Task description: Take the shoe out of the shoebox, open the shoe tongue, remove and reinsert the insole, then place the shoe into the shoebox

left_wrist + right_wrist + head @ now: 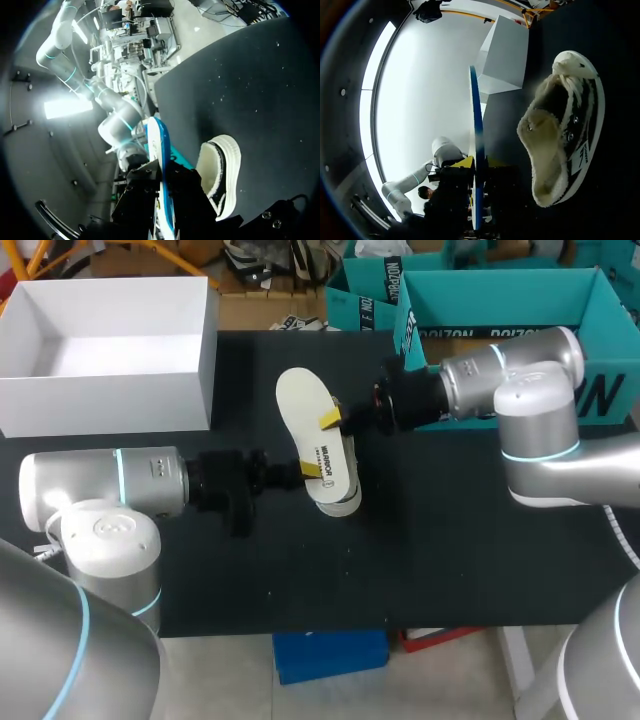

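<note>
Pinched the insole (303,405) at opposite sides with left end effector (308,469) and right end effector (331,418), above the shoe (340,502) on the bench (450,560); likely risked buckling or dropping it if pulls mismatched.

Black bench (450,540), seen from above. Resting directly on it: an open white shoebox (110,390) at the far left corner, a teal box (445,335) at the far right edge, and a shoe (338,498) standing upright near the middle, well apart from both.
</note>
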